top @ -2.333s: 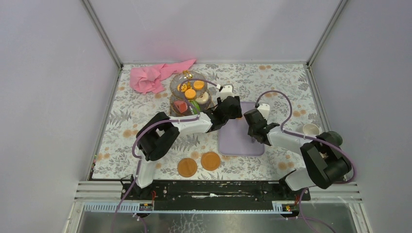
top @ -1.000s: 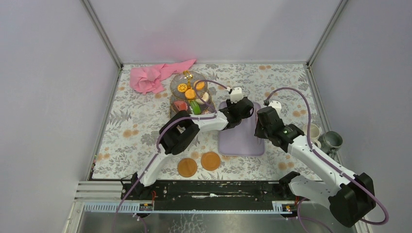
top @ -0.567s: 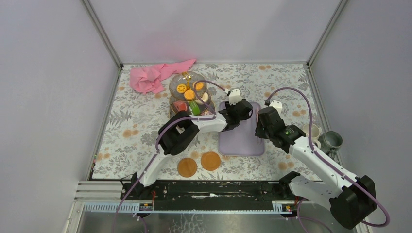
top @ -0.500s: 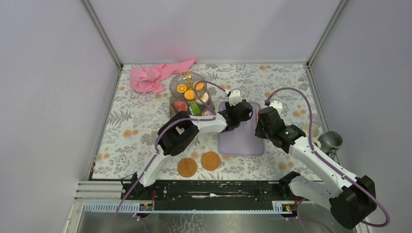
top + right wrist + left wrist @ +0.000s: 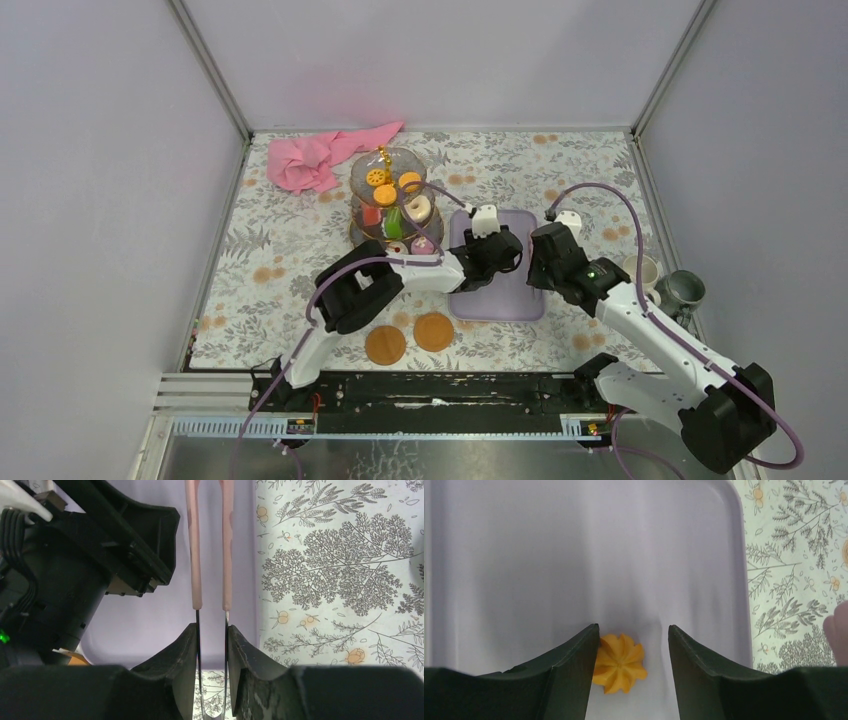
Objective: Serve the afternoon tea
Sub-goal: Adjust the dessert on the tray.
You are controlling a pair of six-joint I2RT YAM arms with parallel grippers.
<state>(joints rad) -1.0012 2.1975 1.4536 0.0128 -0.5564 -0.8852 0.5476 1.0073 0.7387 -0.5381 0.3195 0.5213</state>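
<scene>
Since the earlier top frame the left gripper has been drawing back from beside the three-tier stand toward the lower middle of the frame. The stand now shows whole, and the right arm has risen.

In the top view, the left gripper is hanging over the middle of the lilac tray. The right gripper is poised just beside it at the tray's right edge. The stand, loaded with small pastries, is standing left of the tray's upper end, with the pink cloth beyond it at upper left. The cream mug and grey-green mug are waiting at the right edge. Two orange discs are lying below the tray.

In the left wrist view, the jaws are standing spread just above the tray. An orange biscuit, flower-shaped, is lying between them at the bottom of the frame, close against the left-hand finger.

In the right wrist view, the fingers are pinching the pink tongs, whose two blades are running up the middle of the frame with a narrow gap between them. The left gripper's black body is filling the left side.

The step in hand looks like fetching this last biscuit for the stand. The next move probably calls for centring the jaws on it, lowering and closing gently. The tongs must also be kept out of the left arm's way.
</scene>
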